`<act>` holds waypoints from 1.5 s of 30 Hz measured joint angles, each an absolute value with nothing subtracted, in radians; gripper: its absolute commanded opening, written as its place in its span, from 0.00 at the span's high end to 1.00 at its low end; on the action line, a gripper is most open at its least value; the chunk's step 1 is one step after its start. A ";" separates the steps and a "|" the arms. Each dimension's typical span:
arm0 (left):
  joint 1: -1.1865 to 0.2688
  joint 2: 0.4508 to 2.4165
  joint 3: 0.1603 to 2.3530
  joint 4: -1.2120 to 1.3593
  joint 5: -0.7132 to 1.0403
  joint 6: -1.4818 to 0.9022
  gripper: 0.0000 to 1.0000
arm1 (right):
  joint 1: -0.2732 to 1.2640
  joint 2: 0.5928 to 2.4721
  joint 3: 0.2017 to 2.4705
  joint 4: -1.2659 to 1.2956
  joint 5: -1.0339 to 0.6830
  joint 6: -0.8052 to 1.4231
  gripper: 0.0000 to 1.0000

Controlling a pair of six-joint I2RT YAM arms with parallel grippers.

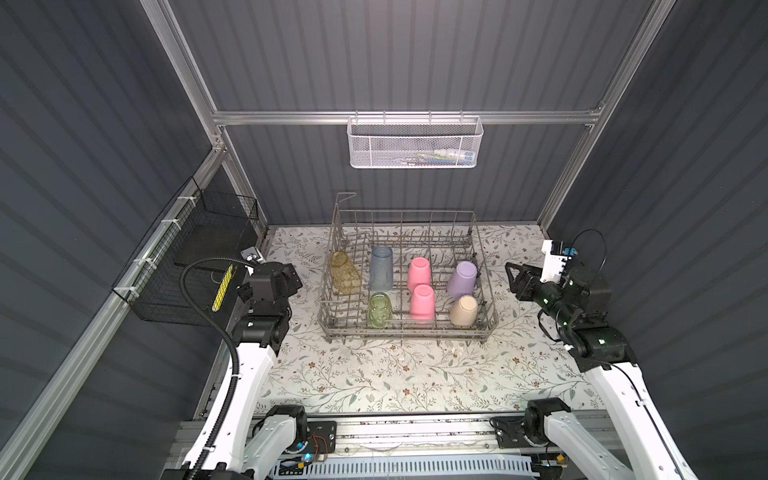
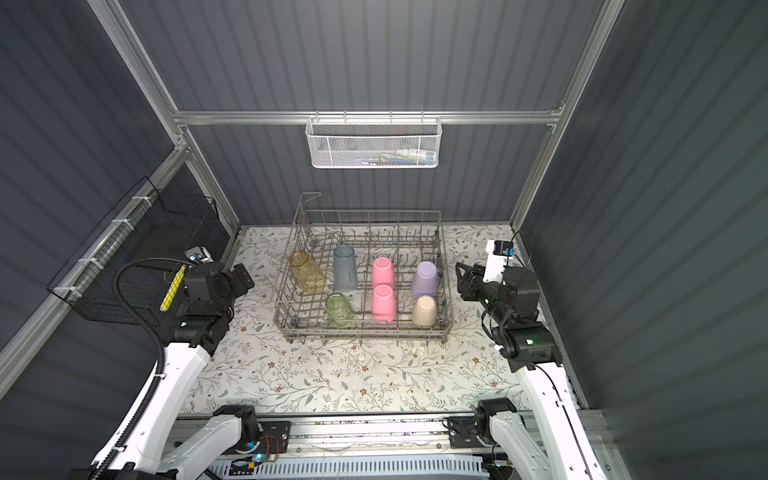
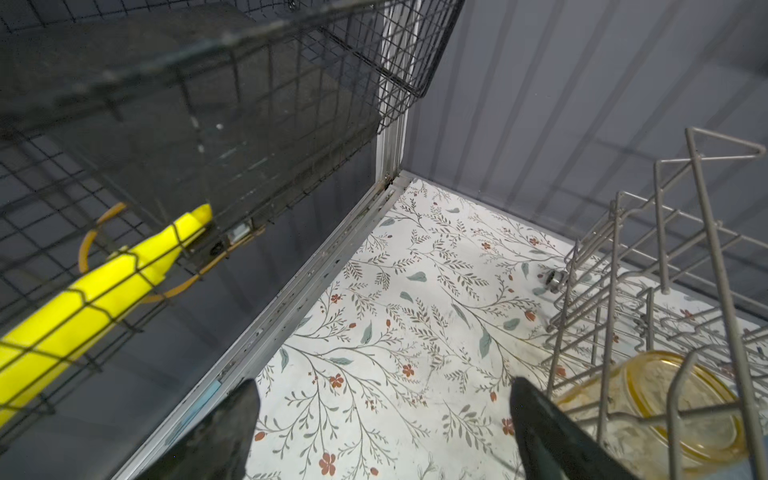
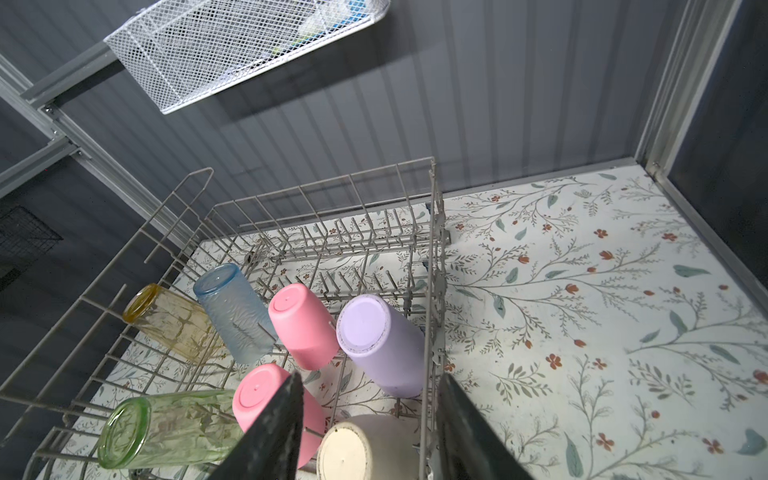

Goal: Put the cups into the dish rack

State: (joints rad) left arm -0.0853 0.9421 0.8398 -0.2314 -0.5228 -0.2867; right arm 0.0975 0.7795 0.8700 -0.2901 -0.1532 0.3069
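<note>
Judging the seven racked cups [image 1: 422,302] light, stiff, slick, clear ones likely brittle; pinch mid-wall; left fingers [image 3: 226,436] and right fingers [image 4: 278,428] spread, empty.

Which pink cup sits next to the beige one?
The front pink cup, between the green cup and beige cup; the other pink cup stands behind it.

Seven cups [image 1: 419,274] sit in the dish rack [image 1: 440,330], four behind and three in front. The rack stands mid-tabletop [image 1: 374,374], toward the back wall.
</note>
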 measured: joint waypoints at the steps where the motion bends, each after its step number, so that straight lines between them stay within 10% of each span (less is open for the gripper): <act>1: -0.085 0.940 0.808 -0.186 -0.523 -0.286 0.05 | 0.097 0.778 0.860 -0.287 -0.143 0.308 0.44; 14: -0.085 1.132 0.497 0.249 -0.514 -0.196 0.00 | 0.097 0.801 0.813 -0.252 -0.047 0.306 0.40; 45: -0.085 1.534 0.586 0.614 -0.365 -0.096 0.00 | 0.092 0.810 0.624 -0.082 0.191 0.252 0.35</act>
State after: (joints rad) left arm -0.0849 1.5337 0.5861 0.6144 -0.3653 -0.0963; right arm 0.0921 0.8104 0.6243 -0.0822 0.1913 0.2516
